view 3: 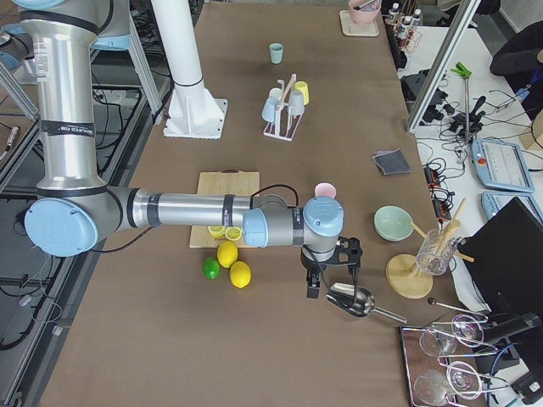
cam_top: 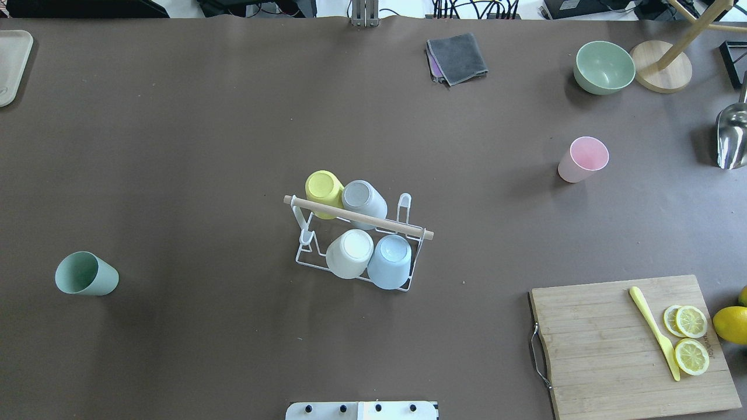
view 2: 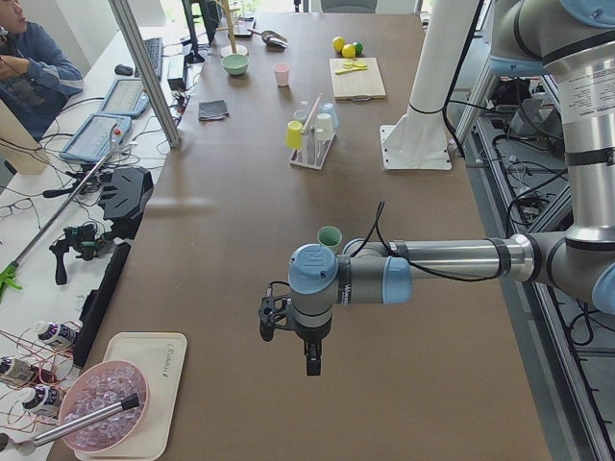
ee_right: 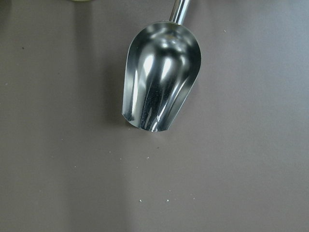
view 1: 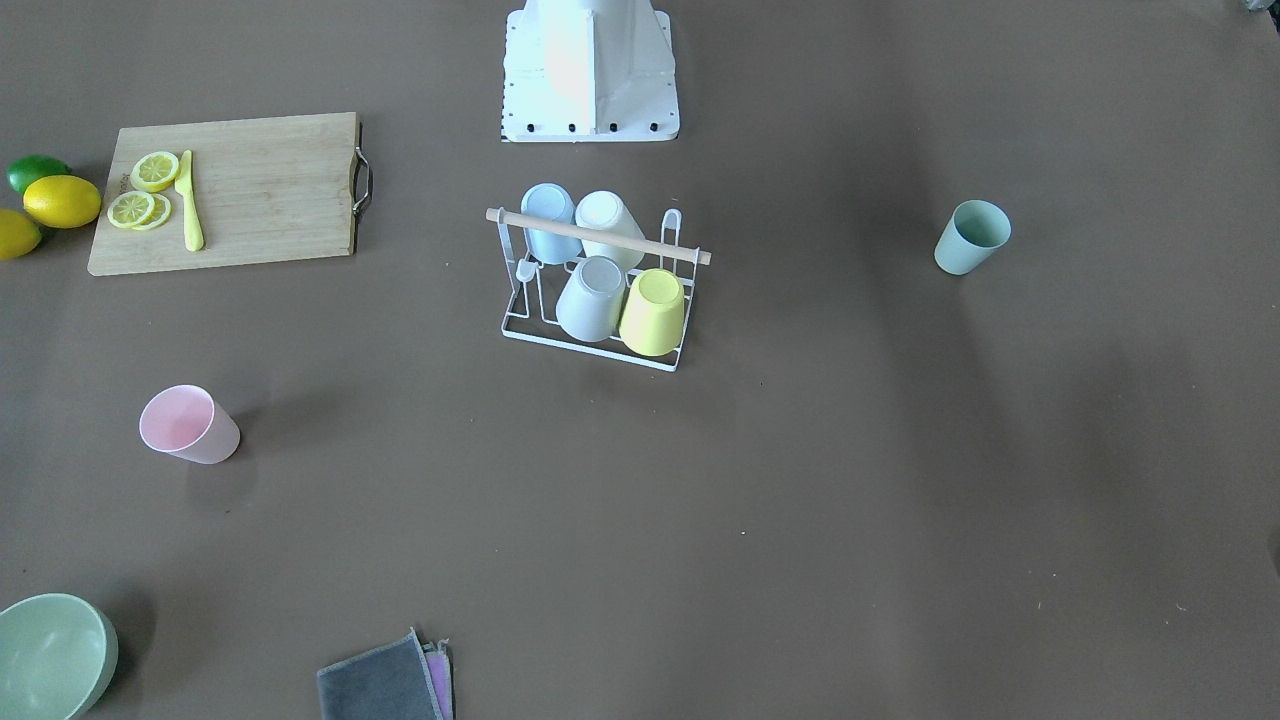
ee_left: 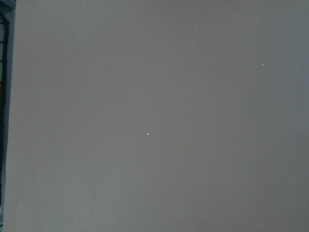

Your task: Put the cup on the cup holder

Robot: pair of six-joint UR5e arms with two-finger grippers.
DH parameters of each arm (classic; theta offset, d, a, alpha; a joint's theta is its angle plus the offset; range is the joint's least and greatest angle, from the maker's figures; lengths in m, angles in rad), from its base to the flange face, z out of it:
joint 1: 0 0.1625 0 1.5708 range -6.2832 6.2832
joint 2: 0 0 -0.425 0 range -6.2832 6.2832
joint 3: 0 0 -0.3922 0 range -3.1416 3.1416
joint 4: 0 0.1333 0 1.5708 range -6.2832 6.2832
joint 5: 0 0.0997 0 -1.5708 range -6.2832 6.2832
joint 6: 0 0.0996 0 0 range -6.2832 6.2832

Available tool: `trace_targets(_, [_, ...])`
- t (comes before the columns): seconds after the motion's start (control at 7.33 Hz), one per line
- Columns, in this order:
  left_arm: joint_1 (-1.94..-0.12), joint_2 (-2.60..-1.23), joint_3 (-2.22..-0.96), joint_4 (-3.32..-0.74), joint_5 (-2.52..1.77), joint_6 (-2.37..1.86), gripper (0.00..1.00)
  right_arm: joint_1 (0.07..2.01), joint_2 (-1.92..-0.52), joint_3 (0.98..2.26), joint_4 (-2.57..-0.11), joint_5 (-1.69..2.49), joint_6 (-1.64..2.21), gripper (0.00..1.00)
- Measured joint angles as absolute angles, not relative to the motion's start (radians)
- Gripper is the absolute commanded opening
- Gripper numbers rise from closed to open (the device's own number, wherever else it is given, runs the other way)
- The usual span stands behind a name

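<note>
The cup holder (cam_top: 327, 209) stands mid-table between a left cup (cam_top: 86, 273) and a right cup (cam_top: 582, 158).

Brown table (cam_top: 175, 146). Mid-table: rack (cam_top: 359, 217). Near the left end: green cup (cam_top: 86, 274), upright, mouth up. Toward the right end: pink cup (cam_top: 581, 159), also upright. At the operators' right corner: bowl (cam_top: 604, 67) beside a wooden stand base (cam_top: 662, 73); scoop (cam_top: 732, 137) at the right end. Mid operators' edge: folded cloth (cam_top: 458, 57). Operators' left corner: tray (cam_top: 11, 64). Robot-side right corner: board (cam_top: 607, 350), then lemons (view 1: 62, 200) and lime (view 1: 38, 172) at the end.
</note>
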State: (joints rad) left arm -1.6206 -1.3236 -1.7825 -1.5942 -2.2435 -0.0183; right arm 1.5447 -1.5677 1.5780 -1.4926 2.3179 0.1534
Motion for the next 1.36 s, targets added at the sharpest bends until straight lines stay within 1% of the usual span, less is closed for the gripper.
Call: trace_targets(1.36, [-1.621,-1.322,-1.775,-1.595,-2.266,-0.02,0.98,1.547,-1.567,1.58,-1.493,2.318,0.153,1.0])
